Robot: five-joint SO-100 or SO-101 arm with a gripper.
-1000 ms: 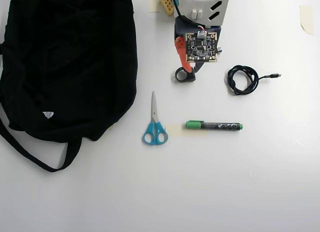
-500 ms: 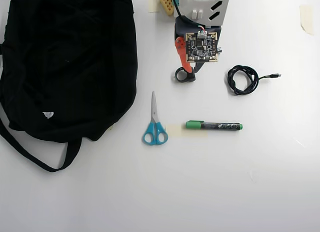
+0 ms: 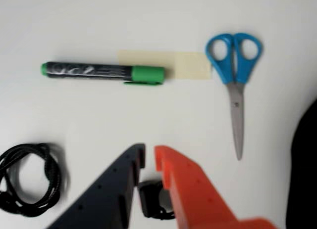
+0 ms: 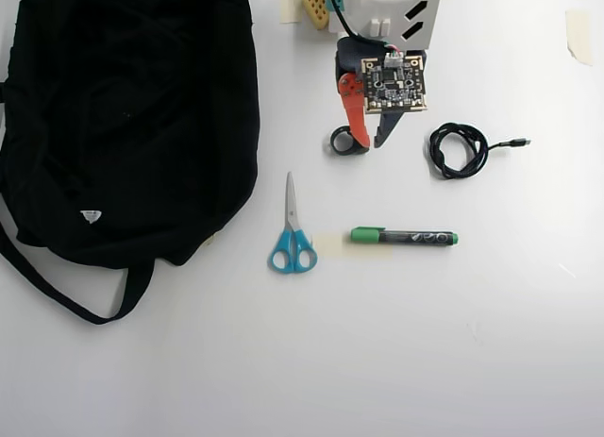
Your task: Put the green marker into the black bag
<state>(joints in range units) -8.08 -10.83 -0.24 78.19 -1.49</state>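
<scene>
From overhead I saw the black bag (image 4: 123, 126) filling the upper left of the white table (image 4: 377, 361), its strap looping out below it and a tiny white tag on its lower part; in the wrist view only a dark edge of it (image 3: 303, 164) showed at the right. My arm reached in from the top centre, and the gripper (image 4: 369, 140) hung over the table with its orange and dark fingers slightly parted and nothing between them; the wrist view showed the same narrow gap (image 3: 149, 157). A coiled black cable (image 4: 459, 150) lay to the right of the gripper. The blue-handled scissors (image 4: 292, 231) lay below the gripper, blades pointing up. Just right of them the green marker (image 4: 404, 236) lay flat and level, cap toward the scissors, well apart from the bag. A small black ring (image 4: 345, 141) sat by the orange finger
</scene>
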